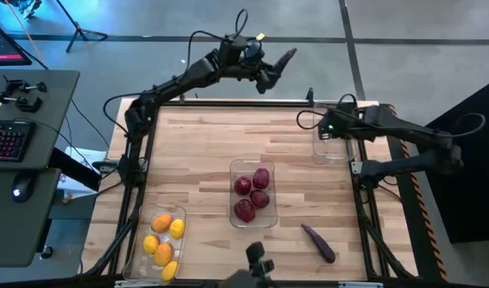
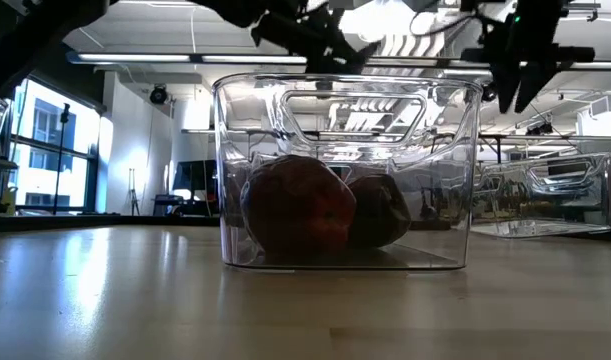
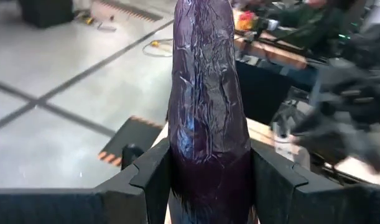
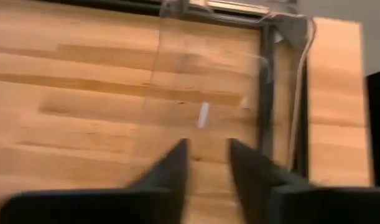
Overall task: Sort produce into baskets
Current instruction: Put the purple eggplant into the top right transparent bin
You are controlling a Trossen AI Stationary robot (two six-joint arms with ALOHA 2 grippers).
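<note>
My left gripper is raised beyond the table's far edge and is shut on a slim dark purple eggplant, which fills the left wrist view. My right gripper is open and empty above the clear bin at the far right; the bin shows below its fingers. A second eggplant lies flat on the table near the front right. The middle bin holds several dark red fruits. The near left bin holds several yellow and orange fruits. My left gripper pinches the eggplant between its two fingers, on the two sides of its thicker end part. The fingers lie along the eggplant, which sticks out forward past them. It is lifted clear, above the floor beyond the table's far edge.
The low view looks through the middle bin with red fruits; the far right bin stands behind it. A black frame runs round the table. A desk with a keyboard stands left of the table.
</note>
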